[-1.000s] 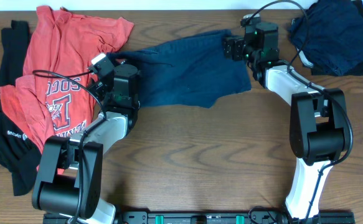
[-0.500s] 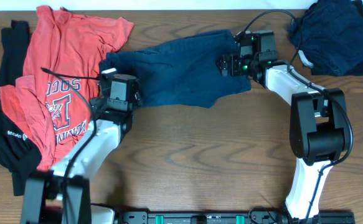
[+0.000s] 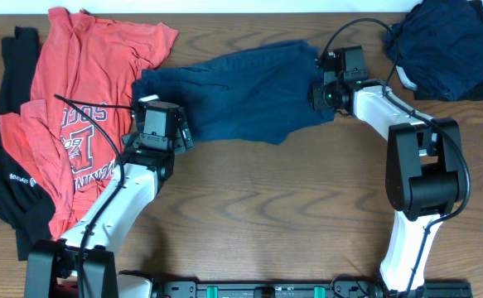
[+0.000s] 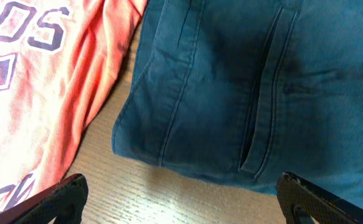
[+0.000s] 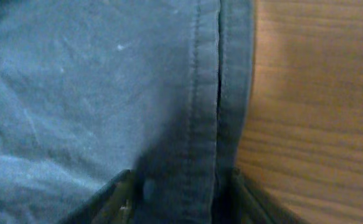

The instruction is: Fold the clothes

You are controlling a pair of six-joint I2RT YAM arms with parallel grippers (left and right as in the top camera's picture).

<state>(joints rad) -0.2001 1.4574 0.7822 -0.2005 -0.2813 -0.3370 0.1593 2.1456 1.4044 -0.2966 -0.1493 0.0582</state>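
Left arm point(image 3: 117, 199) stretches long and low from its base, angled up and to the right across the table, wrist level. The left gripper point(image 4: 181, 202) points down at a slant, jaws spread wide, the dark fingertips point(image 4: 63, 193) just peeking into the bottom corners of its wrist view. Over on the other side, the right arm point(image 3: 415, 165) stands tall at the shoulder, then its forearm reaches out leftward. The right gripper point(image 5: 178, 199) aims down too, fingers point(image 5: 116, 199) parted only narrowly.
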